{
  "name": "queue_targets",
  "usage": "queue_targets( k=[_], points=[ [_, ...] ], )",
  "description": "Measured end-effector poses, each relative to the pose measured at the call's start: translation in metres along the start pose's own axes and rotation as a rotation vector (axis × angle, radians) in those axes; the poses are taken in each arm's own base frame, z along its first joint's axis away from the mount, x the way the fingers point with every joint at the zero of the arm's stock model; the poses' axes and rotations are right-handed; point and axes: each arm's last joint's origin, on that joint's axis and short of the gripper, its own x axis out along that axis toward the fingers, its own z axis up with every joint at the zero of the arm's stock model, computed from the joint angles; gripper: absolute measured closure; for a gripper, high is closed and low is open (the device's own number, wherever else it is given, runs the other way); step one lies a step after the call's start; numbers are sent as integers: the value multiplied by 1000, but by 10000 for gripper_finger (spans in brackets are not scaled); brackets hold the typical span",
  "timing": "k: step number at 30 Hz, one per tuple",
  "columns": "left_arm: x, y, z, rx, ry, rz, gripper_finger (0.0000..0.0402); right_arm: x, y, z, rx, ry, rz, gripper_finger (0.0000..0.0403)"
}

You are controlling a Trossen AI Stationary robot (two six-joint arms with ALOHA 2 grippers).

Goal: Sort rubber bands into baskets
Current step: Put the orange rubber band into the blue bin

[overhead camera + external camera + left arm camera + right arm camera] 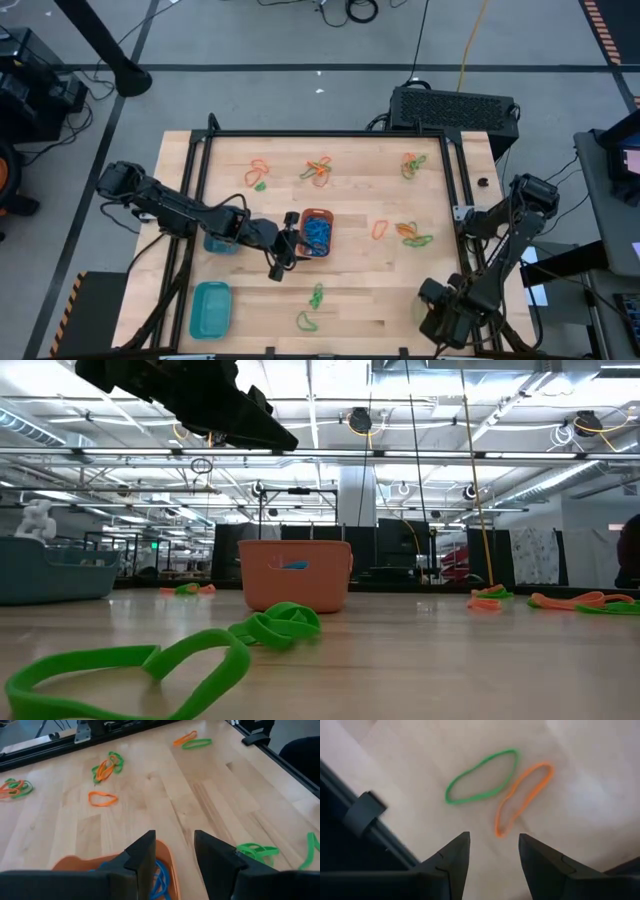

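My left claw [289, 247] hangs over the middle of the bench [360, 290], at the left rim of the orange basket [317, 232], fingers parted and empty. Through its camera the basket's rounded plastic rim sits right under my fingers, with thin blue bands [161, 876] coiled inside. The loose bands lie away from that claw: a flat orange loop [102, 798] straight ahead on the pale wood, an orange-and-green tangle [107, 766] beyond it, more at the frame's upper left and top. My right claw [491, 862] is also released and holds nothing; the high view places that arm at the lower right of the frame. Just ahead of it lie a green loop [481, 776] and an orange loop [524, 798], side by side and nearly touching, both long and narrow, slanting toward the upper right of that frame. I judge the right arm nearer to this pair. The teal basket [211, 308] sits at lower left.
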Motion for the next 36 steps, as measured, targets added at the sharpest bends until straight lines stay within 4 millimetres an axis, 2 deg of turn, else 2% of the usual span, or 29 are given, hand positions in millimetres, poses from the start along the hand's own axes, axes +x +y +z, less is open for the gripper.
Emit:
queue_targets(
  k=[10,21,27,31,36],
  points=[
    [0,0,0,-24,3,-1,258,4,-1,0,20,-32,-24,241],
    [0,0,0,-25,3,-1,258,38,8,-4,-33,38,-97,241],
    [0,0,0,-25,3,-1,258,50,10,-4,-54,41,-124,245],
    [0,0,0,-26,2,-1,258,53,9,-4,-56,50,-151,275],
    [0,-3,0,-21,0,-9,258,53,8,-4,-62,51,-169,344]
  ],
)
